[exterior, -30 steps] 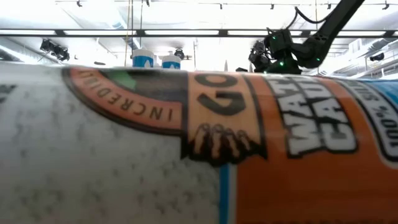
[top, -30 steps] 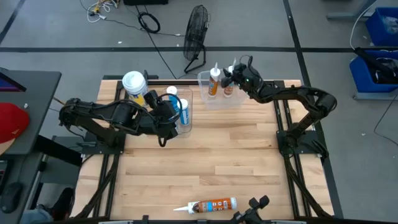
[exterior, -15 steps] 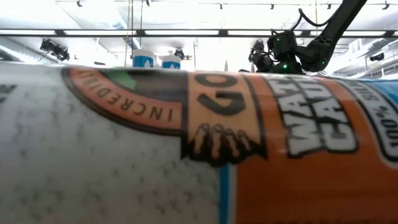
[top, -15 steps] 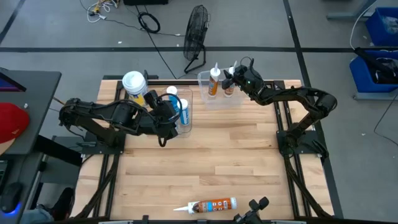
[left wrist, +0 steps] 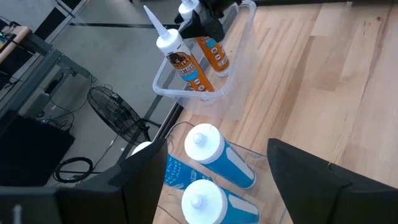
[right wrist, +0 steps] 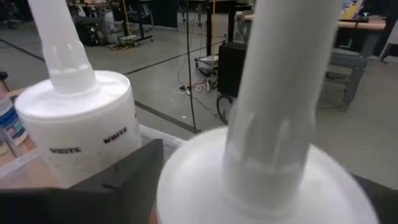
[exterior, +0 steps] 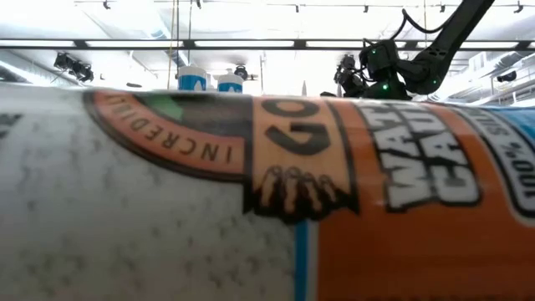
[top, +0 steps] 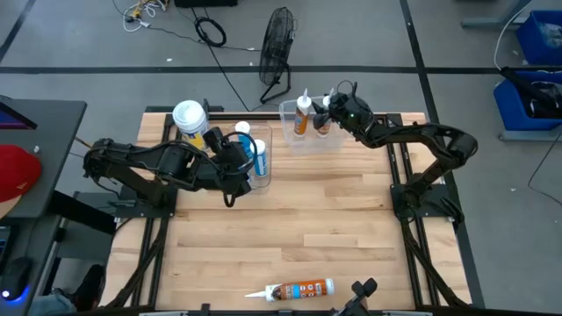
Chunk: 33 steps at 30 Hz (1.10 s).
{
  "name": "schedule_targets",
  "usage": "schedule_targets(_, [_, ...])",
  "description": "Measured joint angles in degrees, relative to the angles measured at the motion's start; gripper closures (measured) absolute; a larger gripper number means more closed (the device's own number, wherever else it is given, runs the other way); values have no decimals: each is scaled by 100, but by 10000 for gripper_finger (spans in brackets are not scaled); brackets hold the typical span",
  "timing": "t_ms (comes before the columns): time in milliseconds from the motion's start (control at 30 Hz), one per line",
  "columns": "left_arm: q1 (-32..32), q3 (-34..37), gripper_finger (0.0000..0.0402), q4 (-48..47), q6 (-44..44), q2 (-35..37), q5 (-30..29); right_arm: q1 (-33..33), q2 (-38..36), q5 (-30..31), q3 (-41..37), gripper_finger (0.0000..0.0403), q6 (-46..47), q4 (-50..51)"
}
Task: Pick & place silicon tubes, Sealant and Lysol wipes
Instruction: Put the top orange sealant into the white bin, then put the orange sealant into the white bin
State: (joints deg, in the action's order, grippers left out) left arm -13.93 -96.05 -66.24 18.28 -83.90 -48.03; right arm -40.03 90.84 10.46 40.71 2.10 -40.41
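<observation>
On the table's far left we see the Lysol wipes (top: pixel 190 117), upright, just beside a clear bin (top: pixel 261 163) w/ three blue-and-white cylinders (left wrist: pixel 217 158) standing in it. Left gripper (top: pixel 248 156) hangs over that bin, fingers apart, nothing btwn them. Moving right, a second clear bin (left wrist: pixel 164 92) at the far edge has two orange-label tubes (top: pixel 301 115) upright, nozzles up. Right gripper (top: pixel 328 103) sits at the right-hand tube's top; fingers flank the cap, but we can't tell if they're gripping or loose. Near the front edge, a third orange tube (top: pixel 301 289) lies flat.
</observation>
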Motion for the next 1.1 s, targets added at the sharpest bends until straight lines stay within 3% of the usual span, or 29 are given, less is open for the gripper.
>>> schedule_targets(200, [0,0,120,-2,0,0,2,11,-230,-107,0,93,-44,210])
schedule_targets(633, [-2,0,120,-4,2,0,2,90,-1040,35,10,91,-392,514])
schedule_targets(1100, [-2,0,120,-4,61,0,30,409,-1401,-5,1167,91,-1012,1638])
